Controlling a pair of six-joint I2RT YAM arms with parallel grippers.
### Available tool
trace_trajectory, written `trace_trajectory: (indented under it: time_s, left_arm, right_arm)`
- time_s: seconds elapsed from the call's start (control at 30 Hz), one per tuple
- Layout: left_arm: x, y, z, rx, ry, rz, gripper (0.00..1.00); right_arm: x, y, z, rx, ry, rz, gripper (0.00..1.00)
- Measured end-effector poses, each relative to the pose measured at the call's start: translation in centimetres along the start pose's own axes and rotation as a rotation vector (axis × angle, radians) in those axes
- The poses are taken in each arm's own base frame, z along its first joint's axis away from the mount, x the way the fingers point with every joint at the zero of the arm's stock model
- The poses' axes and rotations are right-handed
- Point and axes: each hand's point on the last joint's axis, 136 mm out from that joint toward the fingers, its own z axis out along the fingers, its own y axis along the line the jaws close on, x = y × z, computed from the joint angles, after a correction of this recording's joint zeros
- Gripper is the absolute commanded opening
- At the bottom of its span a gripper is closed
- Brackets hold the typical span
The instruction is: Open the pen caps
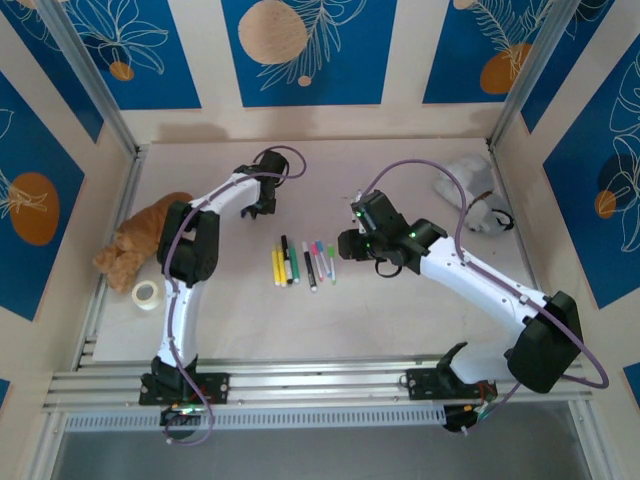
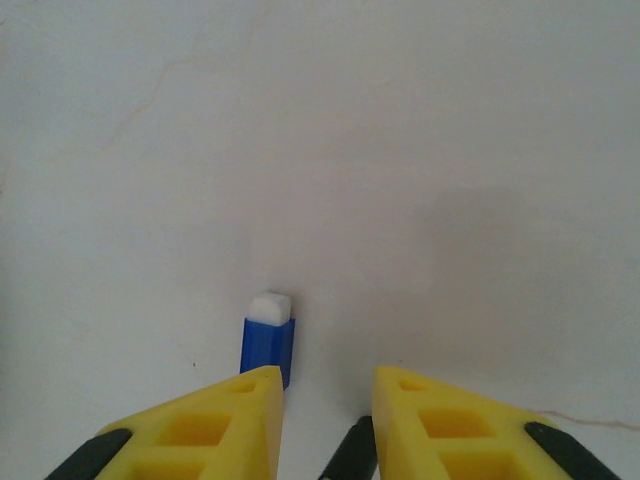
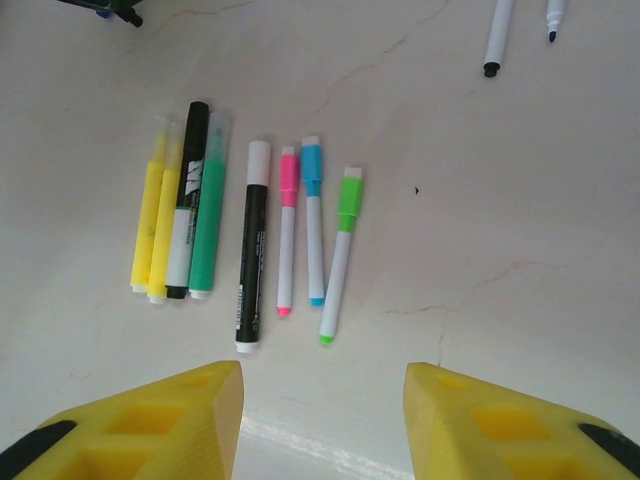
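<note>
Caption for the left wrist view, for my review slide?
Left gripper open above the table, a blue cap with a white end lying just past one fingertip.

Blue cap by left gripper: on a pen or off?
Off. The blue cap lies alone on the table, with no pen in it.

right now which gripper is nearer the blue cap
Left. The left gripper is just behind the blue cap, nearly touching it; the right gripper is off by the row of pens.
</note>
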Motion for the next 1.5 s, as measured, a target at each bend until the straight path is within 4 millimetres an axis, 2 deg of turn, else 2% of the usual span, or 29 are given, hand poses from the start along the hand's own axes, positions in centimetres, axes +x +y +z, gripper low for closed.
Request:
trace_trajectory:
  time_s: [0.13,0.23,0.37,0.4,0.47,0.57,0.63,0.73,0.9,0.97,1.03,1.23,1.5]
  left_arm:
    - [-0.1,0.3,0.0,-0.019,-0.005,0.002,0.31]
    - [-0.3,0.6,-0.2,-0.029,-0.013,0.008,0.32]
    - [-1.4,1.3,-2.0,-0.028,-0.051,-0.003,0.31]
    - [-1.9,1.6,-2.6,-0.026,-0.067,-0.011,0.28]
    - [-2.7,2.2,-4.0,-0.019,-0.096,-0.021,0.16]
    - [-3.3,2.8,-6.1,0.012,-0.135,-0.041,0.06]
    - [-2.4,3.0,-7.2,0.047,-0.137,-0.047,0.01]
    - [0.3,2.9,-7.9,0.102,-0.106,-0.045,0.0]
    - [5.7,1.7,-6.5,0.183,-0.004,-0.039,0.0]
    - [7.4,1.2,-5.8,0.206,0.038,-0.038,0.0]
    - [8.3,0.7,-5.4,0.228,0.061,-0.042,0.0]
    - [7.2,-0.6,-5.0,0.274,0.047,-0.068,0.0]
    - [3.2,-3.2,-1.6,0.274,0.044,-0.067,0.0]
  right_arm:
    - [0.2,0.0,0.4,0.0,0.004,0.006,0.44]
    - [0.9,-0.1,1.6,0.008,0.033,0.006,0.44]
    - [2.6,-0.3,3.3,0.028,0.088,0.002,0.43]
    - [3.1,-0.3,3.5,0.031,0.099,0.001,0.42]
    - [3.4,-0.3,3.6,0.032,0.108,0.003,0.41]
    - [3.3,-0.3,3.7,0.029,0.104,0.009,0.41]
    - [3.2,-0.2,3.7,0.026,0.099,0.01,0.41]
    - [3.1,0.1,3.8,0.015,0.095,0.014,0.4]
    - [3.3,0.3,4.8,0.008,0.111,0.015,0.4]
    - [3.6,0.2,5.4,0.014,0.126,0.014,0.4]
    - [3.9,0.2,5.9,0.018,0.142,0.013,0.4]
    - [3.9,0.3,6.1,0.017,0.148,0.014,0.4]
    - [3.6,0.1,6.1,0.02,0.143,0.02,0.4]
